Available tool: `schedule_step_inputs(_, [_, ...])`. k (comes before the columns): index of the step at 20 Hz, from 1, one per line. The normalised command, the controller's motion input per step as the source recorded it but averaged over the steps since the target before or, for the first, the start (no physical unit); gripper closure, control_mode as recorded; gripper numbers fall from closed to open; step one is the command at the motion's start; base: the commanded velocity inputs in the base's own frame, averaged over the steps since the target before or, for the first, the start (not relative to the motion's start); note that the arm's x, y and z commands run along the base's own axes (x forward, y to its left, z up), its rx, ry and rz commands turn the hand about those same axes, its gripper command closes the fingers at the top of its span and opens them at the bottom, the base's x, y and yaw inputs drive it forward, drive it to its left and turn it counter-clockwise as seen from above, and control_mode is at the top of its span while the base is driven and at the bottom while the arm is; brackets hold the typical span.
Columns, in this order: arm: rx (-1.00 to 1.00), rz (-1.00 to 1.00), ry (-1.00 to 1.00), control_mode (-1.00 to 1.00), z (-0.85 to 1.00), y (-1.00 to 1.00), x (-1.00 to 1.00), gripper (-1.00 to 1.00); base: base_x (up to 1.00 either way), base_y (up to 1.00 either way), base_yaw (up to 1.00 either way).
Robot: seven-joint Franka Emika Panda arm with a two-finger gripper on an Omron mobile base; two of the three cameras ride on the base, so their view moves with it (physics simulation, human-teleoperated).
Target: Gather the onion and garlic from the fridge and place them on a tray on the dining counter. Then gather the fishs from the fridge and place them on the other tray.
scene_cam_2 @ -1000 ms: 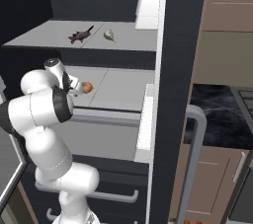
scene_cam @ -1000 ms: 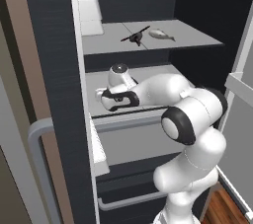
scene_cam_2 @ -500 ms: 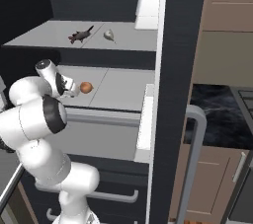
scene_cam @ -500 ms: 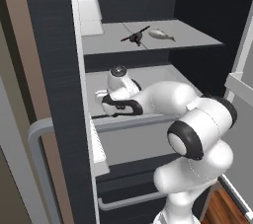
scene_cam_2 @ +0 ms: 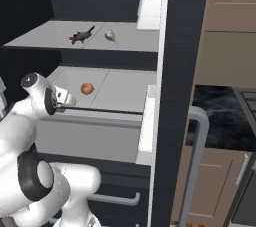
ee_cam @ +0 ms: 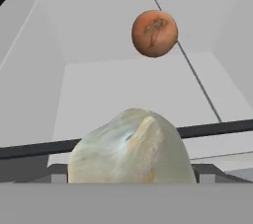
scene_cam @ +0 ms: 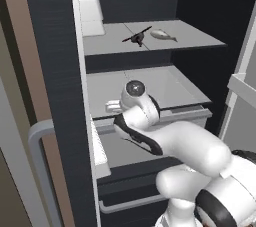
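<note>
The end effector reaches in over the front lip of the middle shelf of the open fridge. Its fingers are clamped on one pale, papery garlic bulb, which sits large and close in the hand view. Farther in on the same shelf lies one onion, round and orange-brown, well apart from the garlic and from the end effector; in the right base view it sits a little left of the shelf's middle.

On the upper shelf lie two things just beside each other: one slender silver-grey fish and one dark, spindly thing whose kind I cannot tell. A white bin is fixed to the inside of the open door. The robot's own white forearm hides part of the middle shelf's front edge. Below are a dark drawer with a grey bar handle and, on the door, one grey vertical handle.
</note>
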Motion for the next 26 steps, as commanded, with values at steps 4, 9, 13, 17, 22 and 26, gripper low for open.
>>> schedule_step_inputs(4, [0.0, 0.0, 0.0, -1.0, 0.59, -0.32, -0.47, 1.0, 0.0, 0.0, 0.0])
schedule_step_inputs(9, [0.0, 0.0, 0.01, -1.0, 0.54, -0.26, -0.55, 1.0, 0.0, 0.0, 0.0])
schedule_step_inputs(13, [0.0, 0.0, 0.0, -1.0, 0.52, -0.23, -0.72, 1.0, 0.0, 0.0, 0.0])
schedule_step_inputs(17, [0.0, 0.0, 0.0, -1.0, 0.54, -0.24, -0.74, 1.0, 0.0, 0.0, 0.0])
schedule_step_inputs(22, [0.0, 0.0, 0.0, -1.0, 0.46, -0.23, -0.77, 1.0, 0.0, 0.0, 0.0])
schedule_step_inputs(26, [0.0, 0.0, 0.0, -1.0, 0.43, -0.21, -0.76, 1.0, 0.0, 0.0, 0.0])
